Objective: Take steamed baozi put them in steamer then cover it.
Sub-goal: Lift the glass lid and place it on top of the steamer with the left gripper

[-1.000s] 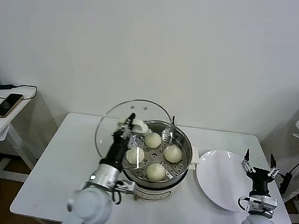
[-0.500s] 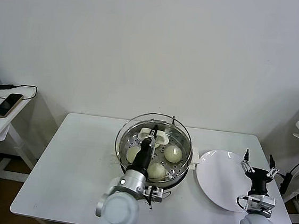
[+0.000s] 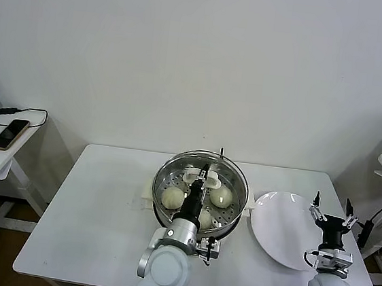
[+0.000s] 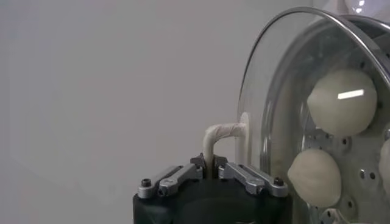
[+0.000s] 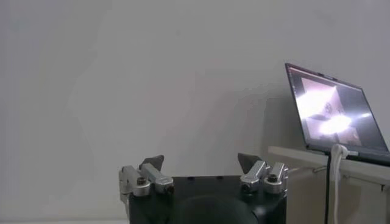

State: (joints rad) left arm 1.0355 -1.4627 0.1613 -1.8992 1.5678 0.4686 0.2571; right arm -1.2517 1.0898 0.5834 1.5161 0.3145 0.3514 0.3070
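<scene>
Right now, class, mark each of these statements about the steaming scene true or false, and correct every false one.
1. The left gripper is shut on the handle of the cover. True.
2. The steamed baozi lie on the white plate. False: they sit inside the steamer, and the plate holds none.
3. The right gripper holds a bun. False: it is open and holds nothing, beside the plate at the table's right edge.
4. The cover is over the steamer. True: its glass spans the pot, though whether it is fully seated cannot be told.
5. A phone lies on the side table at the left. True.
</scene>
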